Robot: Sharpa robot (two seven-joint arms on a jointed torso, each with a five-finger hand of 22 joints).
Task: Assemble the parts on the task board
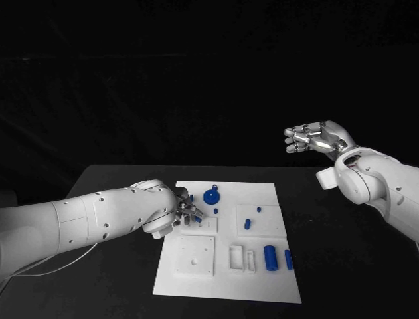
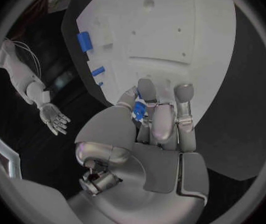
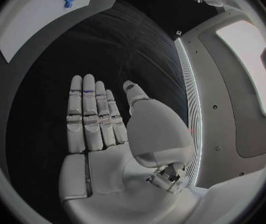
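A white task board (image 1: 262, 279) lies on a black table (image 1: 348, 266). The left hand (image 1: 176, 211) hovers low over the board's left side, fingers pinching a small blue part (image 2: 138, 110) just above a raised white block (image 1: 202, 224). A blue knob (image 1: 212, 196) stands just beyond it; two blue cylinders (image 1: 277, 258) lie toward the board's near right. The right hand (image 1: 315, 139) is raised well off to the board's right, flat, fingers extended, holding nothing.
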